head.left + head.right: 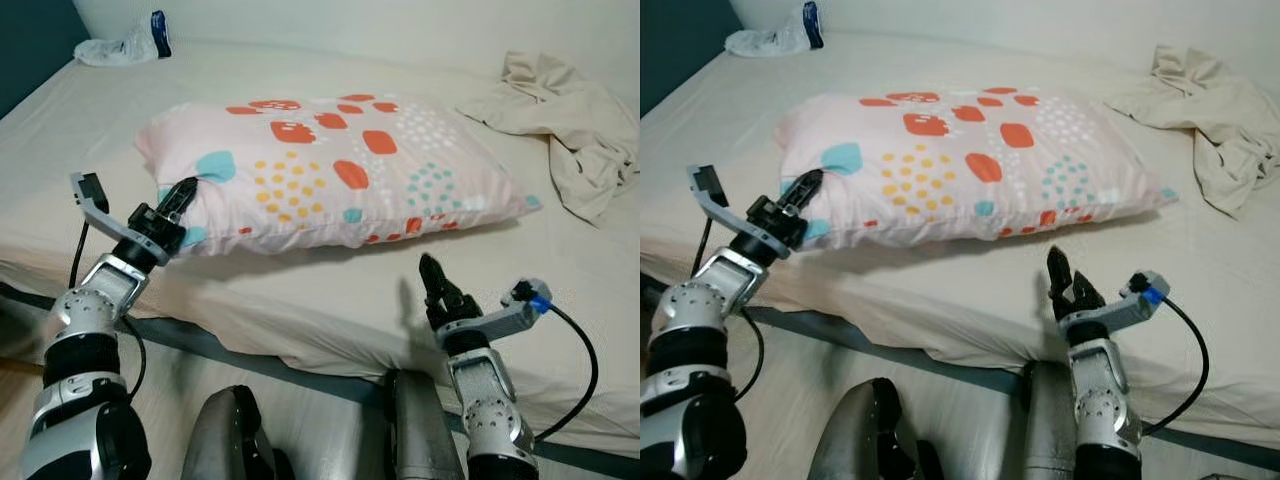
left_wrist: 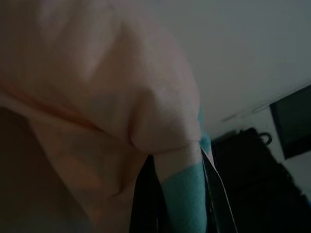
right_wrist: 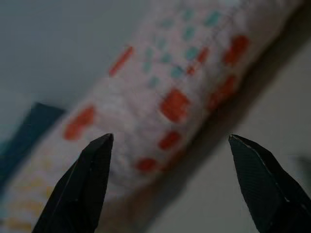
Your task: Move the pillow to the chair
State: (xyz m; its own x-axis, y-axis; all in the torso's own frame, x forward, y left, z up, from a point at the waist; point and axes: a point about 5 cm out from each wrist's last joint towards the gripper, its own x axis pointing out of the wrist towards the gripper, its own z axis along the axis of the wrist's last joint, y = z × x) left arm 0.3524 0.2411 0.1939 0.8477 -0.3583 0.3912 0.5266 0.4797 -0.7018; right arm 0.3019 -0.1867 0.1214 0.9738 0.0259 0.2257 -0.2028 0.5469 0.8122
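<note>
A pale pink pillow (image 1: 340, 170) with red, teal and yellow spots lies flat across the beige bed (image 1: 300, 300). My left gripper (image 1: 183, 193) is at the pillow's near left corner. In the left wrist view the teal-patched corner fabric (image 2: 182, 189) sits pinched between its black fingers, so it is shut on that corner. My right gripper (image 1: 432, 272) hovers over the sheet a little in front of the pillow's near right edge. It is open, with fingers (image 3: 87, 170) spread wide and the pillow (image 3: 165, 92) ahead of them, apart from it.
A crumpled beige cloth (image 1: 575, 130) lies at the bed's back right. A plastic bag with a blue item (image 1: 130, 42) sits at the back left corner. The grey bed frame edge (image 1: 230, 350) runs just in front of my legs.
</note>
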